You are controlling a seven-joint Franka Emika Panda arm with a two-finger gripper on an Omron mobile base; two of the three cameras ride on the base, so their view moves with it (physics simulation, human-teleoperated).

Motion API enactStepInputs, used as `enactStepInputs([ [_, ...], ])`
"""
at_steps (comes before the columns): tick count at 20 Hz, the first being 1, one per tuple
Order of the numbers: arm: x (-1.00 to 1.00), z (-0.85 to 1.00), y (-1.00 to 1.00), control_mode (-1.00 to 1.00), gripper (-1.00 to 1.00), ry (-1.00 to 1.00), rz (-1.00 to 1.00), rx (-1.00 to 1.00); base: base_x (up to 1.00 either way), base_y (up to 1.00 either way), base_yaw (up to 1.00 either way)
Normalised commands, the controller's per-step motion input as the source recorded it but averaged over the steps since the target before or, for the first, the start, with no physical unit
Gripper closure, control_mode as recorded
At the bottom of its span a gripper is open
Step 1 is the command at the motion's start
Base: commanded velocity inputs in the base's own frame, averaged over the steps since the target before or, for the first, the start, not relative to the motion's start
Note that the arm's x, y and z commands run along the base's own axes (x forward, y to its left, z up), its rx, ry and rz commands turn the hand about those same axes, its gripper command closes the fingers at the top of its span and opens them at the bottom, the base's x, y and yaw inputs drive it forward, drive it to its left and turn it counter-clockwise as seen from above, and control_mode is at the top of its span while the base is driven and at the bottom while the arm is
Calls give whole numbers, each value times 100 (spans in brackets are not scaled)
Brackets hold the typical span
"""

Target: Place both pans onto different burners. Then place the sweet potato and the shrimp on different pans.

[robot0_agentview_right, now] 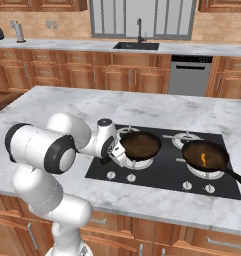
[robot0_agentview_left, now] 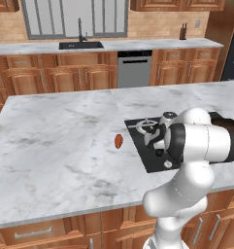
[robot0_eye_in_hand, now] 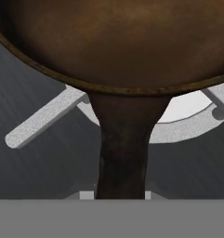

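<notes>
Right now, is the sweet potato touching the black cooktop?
Apart. In the left base view the sweet potato lies on the marble counter, with a strip of bare marble between it and the left edge of the cooktop.

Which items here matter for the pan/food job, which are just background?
Job:
left pan, on a burner, gripper at its handle
right pan holding the shrimp
sweet potato on the counter
free burner

Background:
sink
dishwasher
knobs
</notes>
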Motion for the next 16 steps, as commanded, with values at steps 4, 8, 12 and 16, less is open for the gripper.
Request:
enactStepInputs([
  [4, 0, 0, 0, -100, -100, 0, 0, 0, 0, 0, 0],
  [8, 0, 20, 0, -100, -100, 0, 0, 0, 0, 0, 0],
  [12, -14, 56, 0, -100, -100, 0, 0, 0, 0, 0, 0],
  [16, -8, 80, 0, -100, -100, 0, 0, 0, 0, 0, 0],
])
